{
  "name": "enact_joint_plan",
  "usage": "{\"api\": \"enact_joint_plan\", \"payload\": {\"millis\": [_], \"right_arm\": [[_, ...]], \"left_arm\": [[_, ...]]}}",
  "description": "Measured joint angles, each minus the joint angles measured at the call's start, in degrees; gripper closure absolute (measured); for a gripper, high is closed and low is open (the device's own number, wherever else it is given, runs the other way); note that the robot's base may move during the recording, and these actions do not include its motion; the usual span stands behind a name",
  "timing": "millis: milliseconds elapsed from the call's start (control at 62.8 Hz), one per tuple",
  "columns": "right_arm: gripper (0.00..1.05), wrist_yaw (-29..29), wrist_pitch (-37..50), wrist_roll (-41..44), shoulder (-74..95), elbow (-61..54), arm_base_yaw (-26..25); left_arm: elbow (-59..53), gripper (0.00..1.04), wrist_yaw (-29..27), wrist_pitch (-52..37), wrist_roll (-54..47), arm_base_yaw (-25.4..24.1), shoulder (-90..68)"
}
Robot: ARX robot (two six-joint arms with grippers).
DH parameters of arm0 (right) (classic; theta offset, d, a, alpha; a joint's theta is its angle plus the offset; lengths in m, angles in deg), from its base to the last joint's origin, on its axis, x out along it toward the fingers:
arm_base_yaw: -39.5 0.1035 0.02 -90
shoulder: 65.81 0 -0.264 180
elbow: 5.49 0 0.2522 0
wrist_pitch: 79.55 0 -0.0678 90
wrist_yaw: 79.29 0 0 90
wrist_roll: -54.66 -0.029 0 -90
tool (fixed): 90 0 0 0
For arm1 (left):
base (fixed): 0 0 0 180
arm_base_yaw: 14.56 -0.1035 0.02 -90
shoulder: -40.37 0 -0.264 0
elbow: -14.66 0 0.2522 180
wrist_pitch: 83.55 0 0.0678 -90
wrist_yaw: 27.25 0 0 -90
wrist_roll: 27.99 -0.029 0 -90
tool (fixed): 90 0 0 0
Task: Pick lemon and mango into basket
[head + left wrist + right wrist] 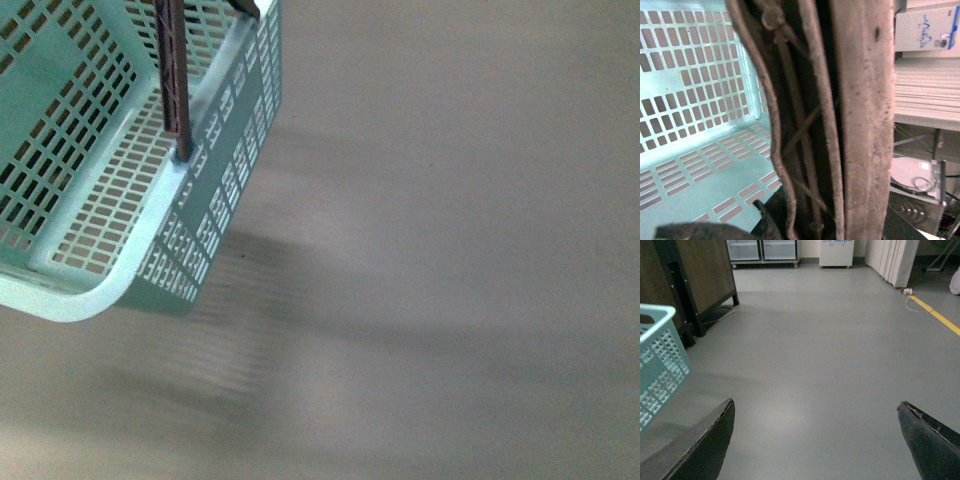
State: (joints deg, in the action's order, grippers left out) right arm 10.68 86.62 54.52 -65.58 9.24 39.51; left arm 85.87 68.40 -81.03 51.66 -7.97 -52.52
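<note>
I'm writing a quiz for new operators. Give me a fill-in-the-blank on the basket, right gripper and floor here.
1. The visible part of the basket holds ___ fruit.
2. The basket's upright handle is coloured ___.
3. The right gripper has its jaws ___.
4. The floor carries a line coloured ___.
Missing words: no; brown; open; yellow.
</note>
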Motion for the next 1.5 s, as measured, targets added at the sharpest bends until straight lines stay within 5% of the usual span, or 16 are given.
{"api": "enact_joint_plan", "payload": {"millis": [318, 430, 589, 1497], "right_arm": [[0.09, 0.00, 0.00, 0.00, 0.00, 0.02, 0.00], [0.09, -0.07, 0.00, -0.02, 0.00, 0.00, 0.00], [0.09, 0.02, 0.00, 0.00, 0.00, 0.00, 0.00], [0.09, 0.00, 0.00, -0.02, 0.00, 0.02, 0.00]], "left_arm": [[-5.22, 0.90, 1.62, 0.59, 2.95, 0.46, 13.57], [-11.96, 0.90, -4.92, 12.98, 3.30, 4.72, 25.40], [-12.74, 0.90, -3.45, 16.85, 5.22, 7.15, 39.43], [-13.16, 0.90, -4.31, 17.00, 4.81, 7.02, 38.71]]}}
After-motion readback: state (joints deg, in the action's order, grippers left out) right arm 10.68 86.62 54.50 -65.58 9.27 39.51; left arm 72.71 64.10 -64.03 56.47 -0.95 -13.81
